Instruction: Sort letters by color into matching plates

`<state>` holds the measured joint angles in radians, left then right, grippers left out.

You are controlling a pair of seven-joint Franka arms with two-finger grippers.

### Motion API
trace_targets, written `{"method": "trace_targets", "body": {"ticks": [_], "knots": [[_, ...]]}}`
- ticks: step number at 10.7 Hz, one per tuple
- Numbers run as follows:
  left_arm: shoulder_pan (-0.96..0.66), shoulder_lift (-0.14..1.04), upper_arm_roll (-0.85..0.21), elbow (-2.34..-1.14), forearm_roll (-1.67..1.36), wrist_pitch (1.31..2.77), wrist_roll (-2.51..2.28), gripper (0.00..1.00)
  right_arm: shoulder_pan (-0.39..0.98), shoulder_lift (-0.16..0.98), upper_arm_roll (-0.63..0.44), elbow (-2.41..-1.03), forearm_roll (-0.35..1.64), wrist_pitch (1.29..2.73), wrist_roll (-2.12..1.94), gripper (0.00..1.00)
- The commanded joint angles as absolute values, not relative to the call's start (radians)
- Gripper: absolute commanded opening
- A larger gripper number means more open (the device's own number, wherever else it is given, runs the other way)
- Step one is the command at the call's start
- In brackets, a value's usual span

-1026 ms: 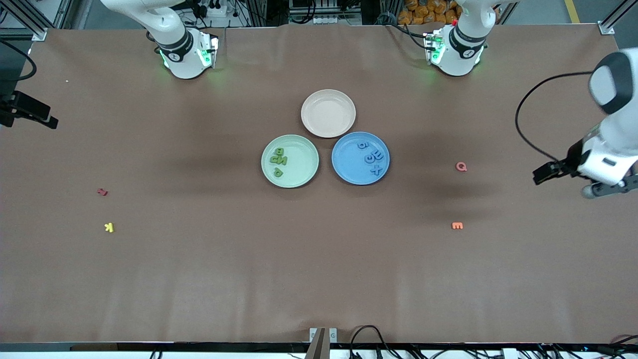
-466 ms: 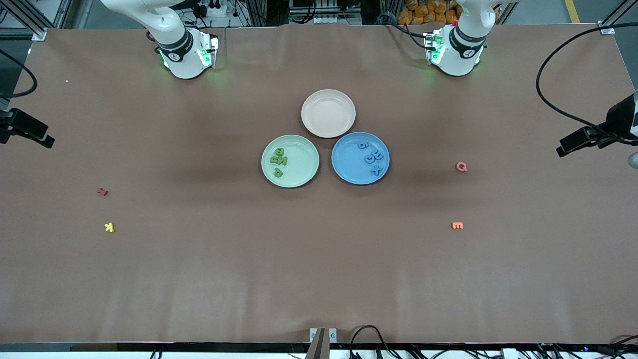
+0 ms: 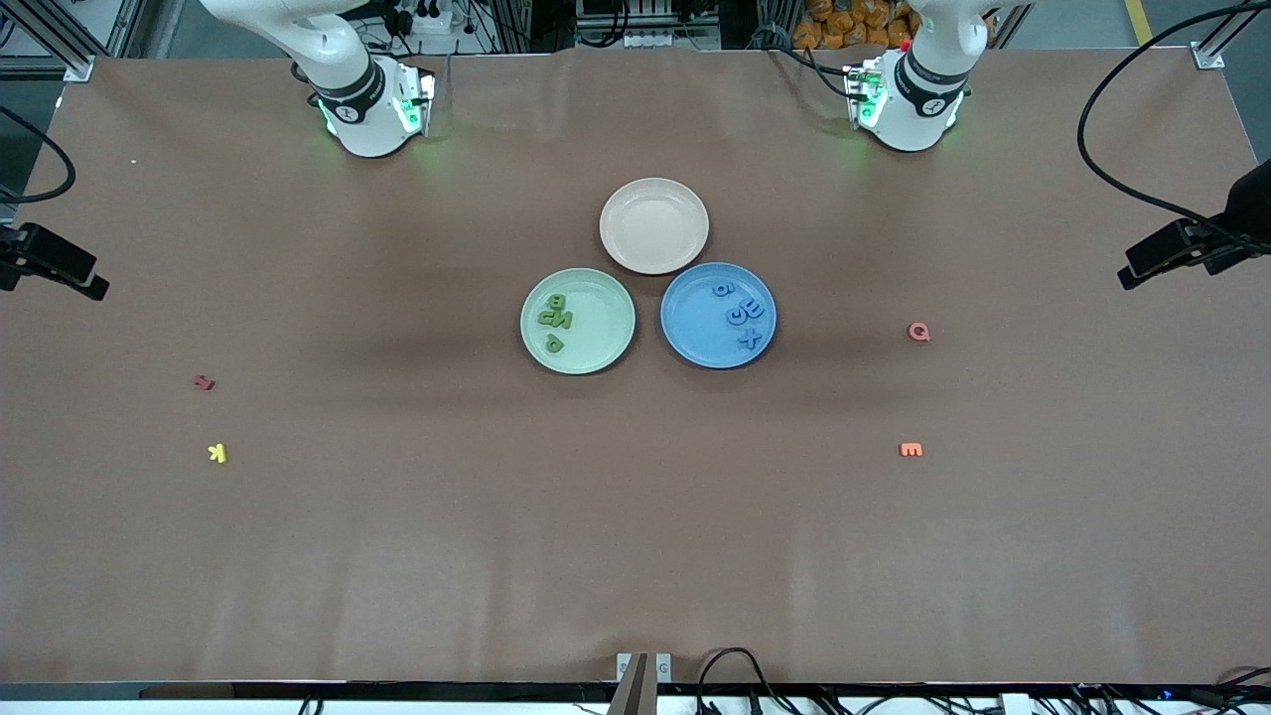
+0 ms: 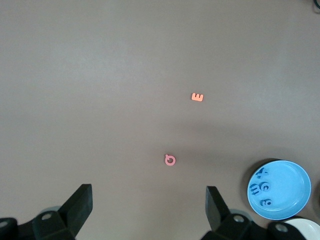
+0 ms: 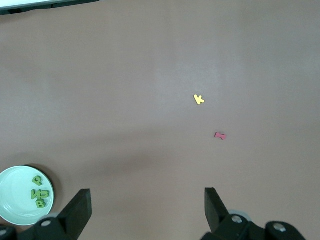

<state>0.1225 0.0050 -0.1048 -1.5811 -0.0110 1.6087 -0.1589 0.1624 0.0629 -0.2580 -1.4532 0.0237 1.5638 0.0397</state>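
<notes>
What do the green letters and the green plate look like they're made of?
Green letters: probably foam, matte; chunky, soft-edged, no shine.
Green plate: matte plastic or similar, hard to say; smooth, even pale mint surface with a raised rim and no glare.

Big desk (image 3: 635, 556) covered in a matte brown sheet with a few soft creases, lit pretty evenly from overhead. Aluminium frame posts (image 3: 60, 40) stand at the corners by the bases, and black cables (image 3: 735, 670) loop along the edge nearest the front camera.
</notes>
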Motion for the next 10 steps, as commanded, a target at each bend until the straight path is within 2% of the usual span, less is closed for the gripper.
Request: {"method": "trace_targets", "body": {"ticks": [1,3,7,10], "knots": [[0.155,-0.014,-0.127,-1.56,-0.035,1.58,-0.138,1.0,0.046,0.069,-0.127,-1.434,-0.006,1.559,0.048,1.0],[0.216,-0.014,-0.204,-1.554,-0.034,1.58,-0.141,1.0,0.048,0.069,-0.124,-1.434,-0.017,1.56,0.048,1.0],[0.199,0.002,-0.196,-1.47,-0.035,1.514,-0.141,1.0,0.046,0.071,-0.123,-1.434,-0.017,1.56,0.049,1.0],[0.153,0.002,-0.19,-1.474,-0.026,1.516,-0.141,1.0,0.046,0.064,-0.123,-1.439,-0.015,1.555,0.049,1.0]]}}
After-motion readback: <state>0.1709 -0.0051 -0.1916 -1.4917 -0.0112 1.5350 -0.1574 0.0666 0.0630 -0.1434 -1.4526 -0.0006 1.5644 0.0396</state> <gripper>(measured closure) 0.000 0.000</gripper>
